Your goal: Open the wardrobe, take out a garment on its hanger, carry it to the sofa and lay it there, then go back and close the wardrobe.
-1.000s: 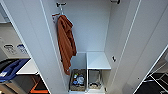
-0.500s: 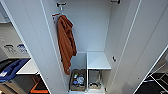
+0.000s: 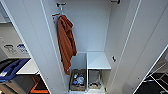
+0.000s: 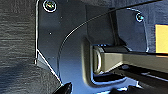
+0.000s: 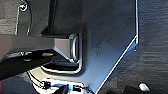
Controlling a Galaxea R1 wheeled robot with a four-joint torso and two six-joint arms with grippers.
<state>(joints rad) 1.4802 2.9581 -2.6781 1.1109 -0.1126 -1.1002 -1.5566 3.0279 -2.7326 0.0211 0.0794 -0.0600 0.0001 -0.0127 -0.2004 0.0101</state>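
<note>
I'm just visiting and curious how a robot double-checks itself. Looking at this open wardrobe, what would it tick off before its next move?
1. Wardrobe doors open: ok, the inside is in plain sight.
2. Black garment hanging inside: not ok, I see none on the rail.
3. Rust-orange garment, the wrong one, left alone: ok, it hangs by the left wall.
4. Lower compartments tidy: ok, a basket of items sits at the bottom left, and the shelf above the right compartment is bare.
5. Grippers ready: ok, both are open.
</note>
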